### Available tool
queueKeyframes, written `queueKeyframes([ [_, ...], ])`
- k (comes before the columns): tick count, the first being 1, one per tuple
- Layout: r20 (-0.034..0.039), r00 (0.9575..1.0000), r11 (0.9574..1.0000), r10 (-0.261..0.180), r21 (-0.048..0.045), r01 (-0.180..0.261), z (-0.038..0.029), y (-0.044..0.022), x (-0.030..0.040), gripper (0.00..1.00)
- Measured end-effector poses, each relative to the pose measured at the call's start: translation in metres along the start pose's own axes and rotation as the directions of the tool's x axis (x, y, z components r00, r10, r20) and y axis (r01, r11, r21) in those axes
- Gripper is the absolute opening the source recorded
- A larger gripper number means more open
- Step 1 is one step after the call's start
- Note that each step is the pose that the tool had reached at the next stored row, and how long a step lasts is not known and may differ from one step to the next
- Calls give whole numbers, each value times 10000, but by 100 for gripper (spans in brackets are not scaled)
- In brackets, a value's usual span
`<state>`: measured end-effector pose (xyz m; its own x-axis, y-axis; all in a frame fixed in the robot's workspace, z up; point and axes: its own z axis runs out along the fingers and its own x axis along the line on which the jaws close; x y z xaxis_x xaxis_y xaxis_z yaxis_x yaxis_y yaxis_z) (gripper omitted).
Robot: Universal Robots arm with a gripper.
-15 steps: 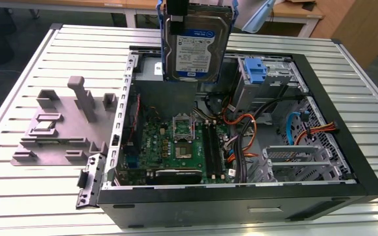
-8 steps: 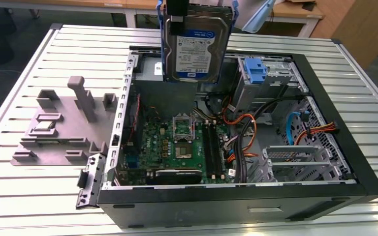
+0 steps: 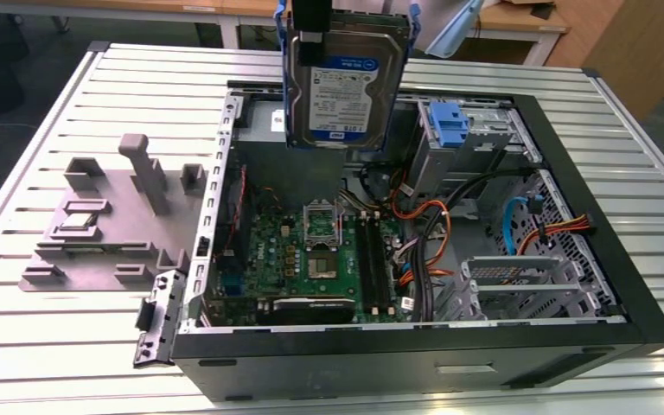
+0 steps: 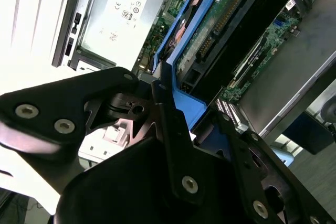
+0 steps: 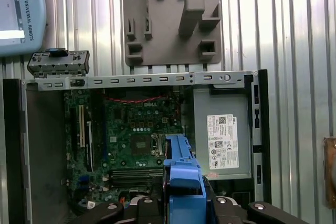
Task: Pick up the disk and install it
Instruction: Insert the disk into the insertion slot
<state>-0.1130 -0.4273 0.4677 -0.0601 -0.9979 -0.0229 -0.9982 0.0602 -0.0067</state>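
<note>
Spanning the whole scene, a slatted metal surface [image 3: 67, 95] carries an open black computer case [image 3: 424, 367] lying on its side with its inside facing up. Beside the case, toward the exterior view's left, a grey fixture [image 3: 90, 251] with upright posts and pockets lies flat on the surface.

Inside the case, the green motherboard [image 3: 297, 251] covers the floor on the side nearest the fixture. The grey power supply [image 5: 223, 129] with its white label sits in the corner next to it, and it also appears in the second wrist view [image 4: 118, 19]. On the exterior view's right, a metal drive bay [image 3: 482, 138] stands against the far wall of the case.

The disk [image 3: 341, 82] is up in the air over the far part of the case. It hangs upright on edge, with its white-and-blue label turned toward the exterior camera. From the first wrist view, its blue carrier [image 5: 182, 182] is seen edge-on above the motherboard, just beside the power supply. In the second wrist view, the underside of the disk [image 4: 231, 30] shows its circuit board and connector.

The gripper [image 5: 184, 205] is clamped on the disk, its black fingers [image 4: 168, 129] pressing the blue carrier from both sides.

A blue bracket [image 3: 450, 125] sits in the drive bay, near the hanging disk but apart from it. A small square chip [image 3: 76, 221] rests in one pocket of the fixture.
</note>
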Motion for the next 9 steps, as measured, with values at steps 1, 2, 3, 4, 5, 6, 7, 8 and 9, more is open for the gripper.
queueKeyframes([
  [1,0,10000,10000,0,0,0,0,-1,1,36],
  [2,-1,10000,10000,0,0,0,0,-2,1,36],
  [3,-2,10000,10000,-1,-1,1,-1,-2,3,36],
  [4,-1,10000,10000,-1,0,1,0,-3,5,36],
  [5,0,10000,10000,-2,0,2,0,-4,9,36],
  [6,-1,10000,10000,-1,0,1,-1,-6,12,36],
  [7,-2,10000,10000,0,-1,0,-1,-8,15,36],
  [8,-1,10000,10000,0,0,0,-1,-10,19,36],
  [9,-2,10000,10000,0,0,0,-1,-12,23,36],
])
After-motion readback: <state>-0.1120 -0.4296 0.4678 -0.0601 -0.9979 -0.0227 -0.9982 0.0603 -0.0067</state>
